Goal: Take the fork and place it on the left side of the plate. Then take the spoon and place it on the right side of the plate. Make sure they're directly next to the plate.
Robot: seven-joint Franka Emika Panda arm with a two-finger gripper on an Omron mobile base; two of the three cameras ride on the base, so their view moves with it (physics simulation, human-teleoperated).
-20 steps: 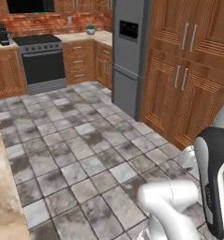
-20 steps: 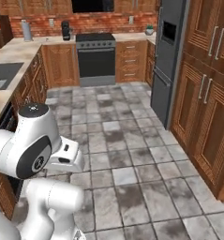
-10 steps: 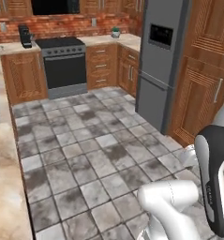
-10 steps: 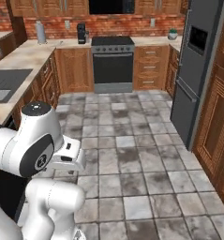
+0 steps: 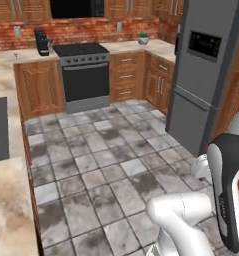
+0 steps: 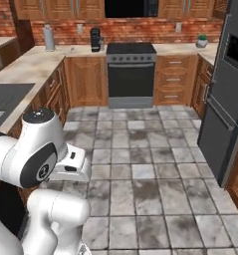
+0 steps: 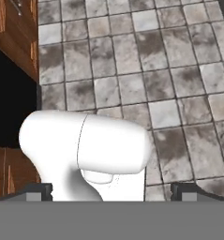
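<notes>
jaws stood wide apart, holding nothing, finger tips high over the tiled floor. stove and fridge lay ahead. fork, spoon and plate could not be located.

Mottled stone floor tiles, wooden cabinets

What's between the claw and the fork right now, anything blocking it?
Cannot tell: fork, spoon and plate aren't in sight. The open claw looks down at bare floor tiles, with the stove far across the kitchen. No obstacle visible.
</notes>
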